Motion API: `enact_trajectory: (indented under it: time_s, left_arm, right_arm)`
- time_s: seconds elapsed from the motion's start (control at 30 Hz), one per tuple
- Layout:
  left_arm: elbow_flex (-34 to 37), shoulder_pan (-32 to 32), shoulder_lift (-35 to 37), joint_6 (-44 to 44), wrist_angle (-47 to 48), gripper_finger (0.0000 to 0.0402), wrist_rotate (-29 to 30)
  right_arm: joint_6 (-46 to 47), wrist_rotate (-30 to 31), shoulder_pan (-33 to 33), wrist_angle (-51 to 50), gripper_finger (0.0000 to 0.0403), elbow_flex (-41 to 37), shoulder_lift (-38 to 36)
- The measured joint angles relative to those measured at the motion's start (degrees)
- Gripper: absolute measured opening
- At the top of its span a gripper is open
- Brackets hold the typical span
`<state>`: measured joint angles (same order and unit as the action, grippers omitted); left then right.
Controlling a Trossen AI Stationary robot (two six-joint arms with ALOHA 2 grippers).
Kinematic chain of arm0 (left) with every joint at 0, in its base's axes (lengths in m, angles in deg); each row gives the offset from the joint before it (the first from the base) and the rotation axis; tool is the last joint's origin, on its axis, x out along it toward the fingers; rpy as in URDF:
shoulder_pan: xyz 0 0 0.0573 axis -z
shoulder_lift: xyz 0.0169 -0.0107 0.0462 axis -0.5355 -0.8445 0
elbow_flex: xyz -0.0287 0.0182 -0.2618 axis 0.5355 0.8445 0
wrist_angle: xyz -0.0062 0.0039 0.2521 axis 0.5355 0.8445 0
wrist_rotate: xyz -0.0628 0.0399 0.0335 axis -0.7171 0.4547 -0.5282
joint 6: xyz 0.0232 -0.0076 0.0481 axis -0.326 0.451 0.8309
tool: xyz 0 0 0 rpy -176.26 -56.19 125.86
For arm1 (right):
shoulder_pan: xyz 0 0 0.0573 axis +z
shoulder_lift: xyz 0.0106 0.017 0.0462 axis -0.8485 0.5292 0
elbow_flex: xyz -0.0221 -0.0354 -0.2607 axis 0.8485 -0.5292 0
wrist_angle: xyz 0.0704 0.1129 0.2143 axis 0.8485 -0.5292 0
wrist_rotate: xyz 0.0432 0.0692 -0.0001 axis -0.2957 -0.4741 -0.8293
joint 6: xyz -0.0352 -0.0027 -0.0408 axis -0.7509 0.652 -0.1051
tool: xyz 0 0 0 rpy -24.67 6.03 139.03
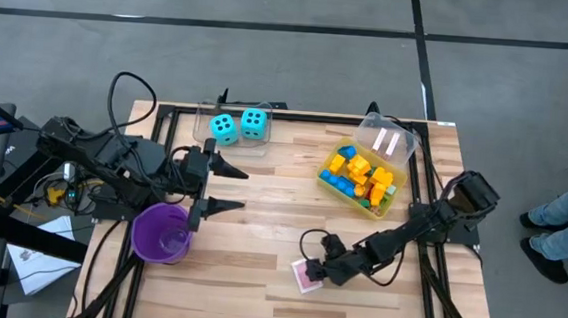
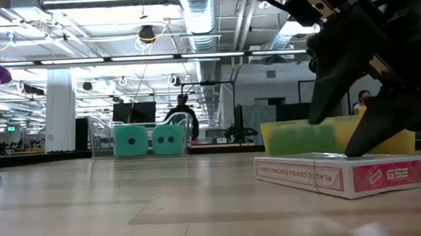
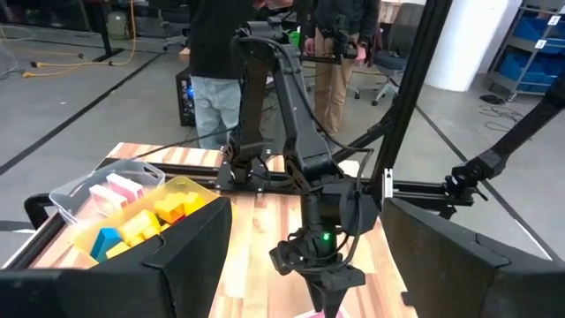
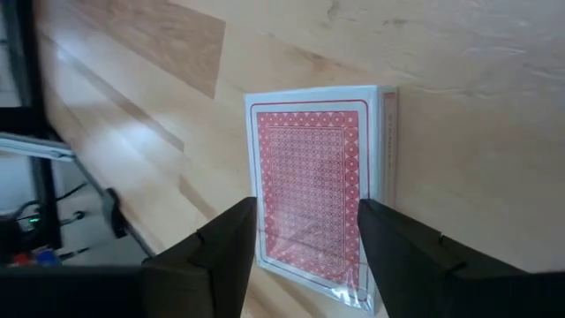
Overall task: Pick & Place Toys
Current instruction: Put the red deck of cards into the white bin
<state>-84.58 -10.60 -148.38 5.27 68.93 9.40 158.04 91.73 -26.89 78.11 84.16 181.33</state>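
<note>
A red-backed pack of cards (image 4: 309, 168) lies flat on the wooden table near its front edge, also seen in the high view (image 1: 303, 276). My right gripper (image 4: 305, 243) slants down over it, open, one finger along each long side of the pack's end. My left gripper (image 1: 234, 189) hangs open above the table's left part, beside the purple cup (image 1: 163, 233), holding nothing. Two cyan dice (image 1: 238, 126) sit in a clear box at the far edge. Coloured bricks (image 1: 358, 176) fill a yellow bin at the far right. My right gripper has its fingers (image 4: 234, 252) flanking the pack's two long edges (image 4: 258, 221), slanting down from the table's right. The pack lies flat on the table. I cannot tell whether the fingers touch it.
A clear box with pink cards (image 1: 390, 141) stands behind the yellow bin (image 1: 386, 198). The purple cup stands at the near left. Bare wood (image 1: 270, 218) lies between the two grippers. A person's legs (image 1: 566, 214) show beyond the table's right edge.
</note>
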Motion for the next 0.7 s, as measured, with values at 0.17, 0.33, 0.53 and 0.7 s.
enact_trajectory:
  time_s: [0.17,0.33,0.53,0.7]
  left_arm:
    - [0.0,0.0,0.0,0.0,0.0,0.0287,0.2]
    - [0.0,0.0,0.0,0.0,-1.1,0.0287,0.2]
    - [0.0,-0.2,0.0,0.0,-2.8,0.0287,0.2]
    - [0.0,-0.2,-0.6,-0.1,-4.2,0.0287,0.2]
  right_arm:
    - [3.4,3.4,1.4,10.0,0.0195,-5.7,0.0]
    - [7.6,9.6,4.6,19.4,0.0195,-10.6,0.0]
    - [12.1,15.2,7.3,20.9,0.0195,-13.2,-0.1]
    - [13.0,14.5,7.8,18.5,0.0195,-13.3,0.0]
